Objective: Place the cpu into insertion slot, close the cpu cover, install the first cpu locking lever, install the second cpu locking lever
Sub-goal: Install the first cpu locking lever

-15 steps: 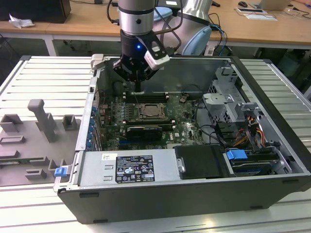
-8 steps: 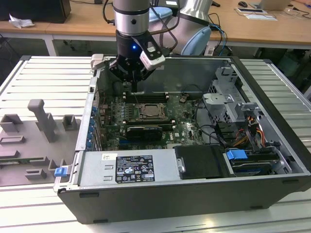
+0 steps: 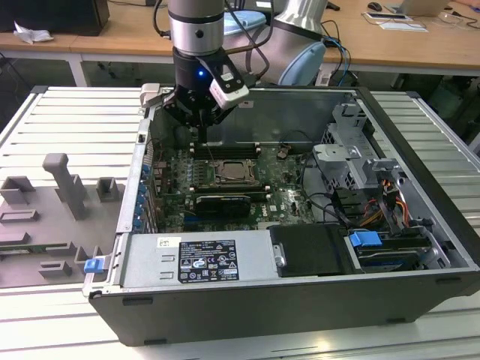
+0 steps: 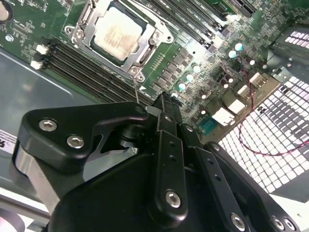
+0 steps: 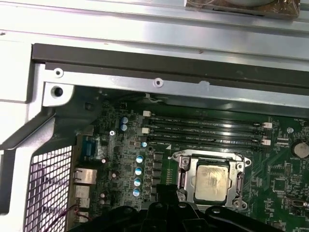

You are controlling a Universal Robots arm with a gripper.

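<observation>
Inside the computer case [image 3: 300, 315], cpu [image 5: 211, 182] in insertion slot [image 3: 235, 174], framed by cpu cover [image 5: 182, 180]; fingers [image 4: 166, 121] together nearby.

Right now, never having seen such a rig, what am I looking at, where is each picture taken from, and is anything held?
One robot arm's gripper hangs inside an open computer case lying on a slatted metal table. The exterior view looks on from outside; both wrist views come from cameras riding on the arm, facing the green circuit board. The cpu lies in the insertion slot, with the cpu cover flat around it. The gripper is beside that socket, near the black memory slots. Whether it holds anything cannot be told.
</observation>
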